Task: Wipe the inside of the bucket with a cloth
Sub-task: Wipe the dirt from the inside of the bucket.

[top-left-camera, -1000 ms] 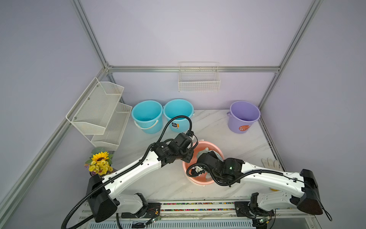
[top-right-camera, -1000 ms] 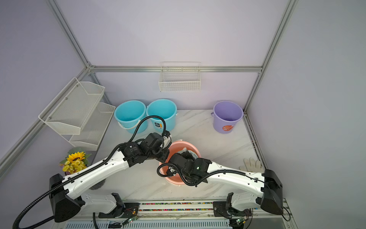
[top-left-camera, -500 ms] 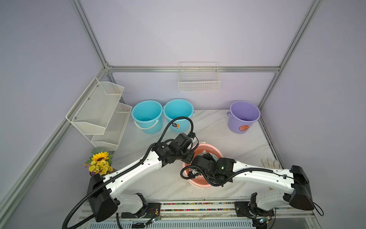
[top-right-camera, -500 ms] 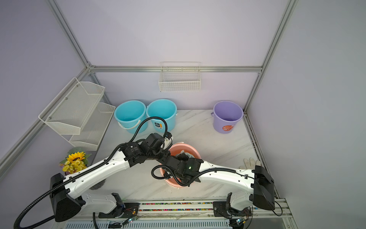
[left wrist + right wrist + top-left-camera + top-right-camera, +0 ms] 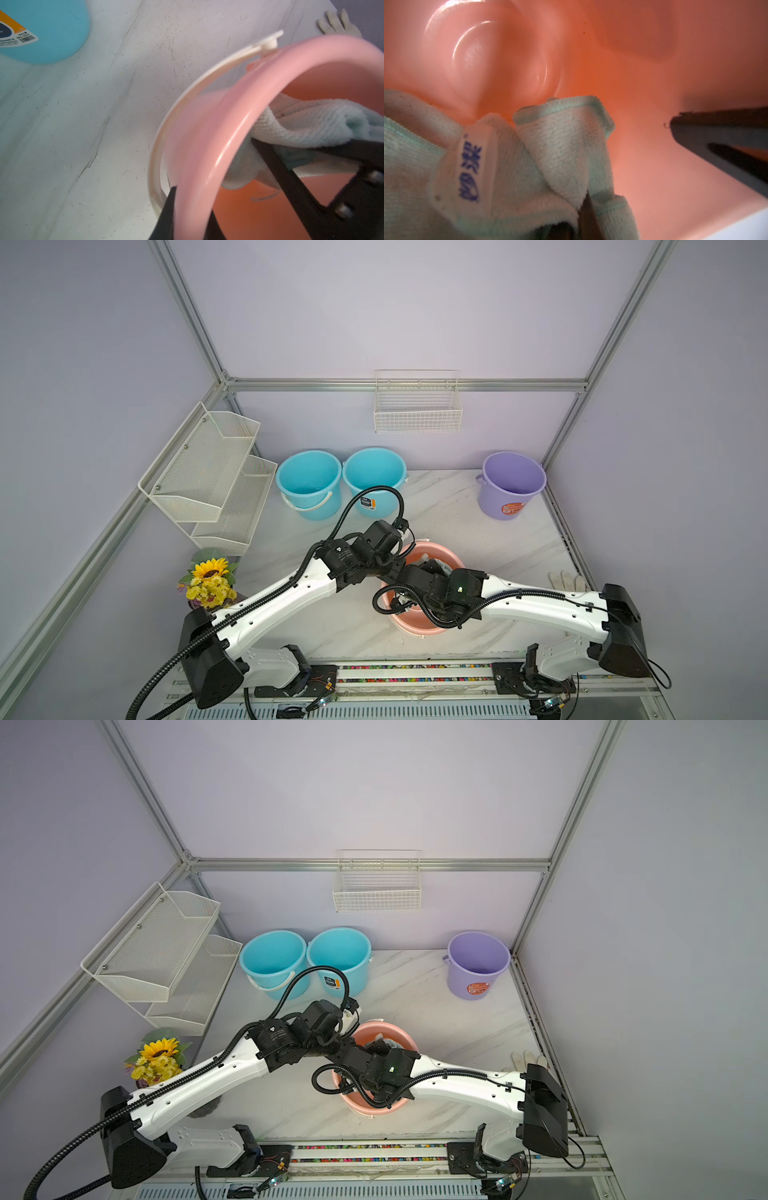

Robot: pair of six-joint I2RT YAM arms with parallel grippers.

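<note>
Bucket: the pink bucket (image 5: pixel 454 561) stands upright on the marble table (image 5: pixel 457 510), in the lower centre of both top views, with both arms' wrists crossing over its mouth.
Cloth: the mint-green cloth (image 5: pixel 560 145) lies bunched inside the pink bucket, against the inner wall near the bottom; its white tag (image 5: pixel 473 166) with blue print faces the right wrist camera. In a top view only a pale scrap of it (image 5: pixel 384 1042) shows past the arms.
Left gripper: the left gripper (image 5: pixel 213 164) is clamped on the bucket's rim, one finger outside the wall and one inside.
Right gripper: the right gripper (image 5: pixel 586 212) is down inside the bucket, its jaws open at the cloth.
Handle: the white handle (image 5: pixel 187 99) lies down along the outside of the rim.
Back of frame: two blue buckets (image 5: pixel 309 483) stand side by side left of centre, a purple bucket (image 5: pixel 513 483) at the right.
Right edge: a white glove (image 5: pixel 567 580) lies flat on the table.
</note>
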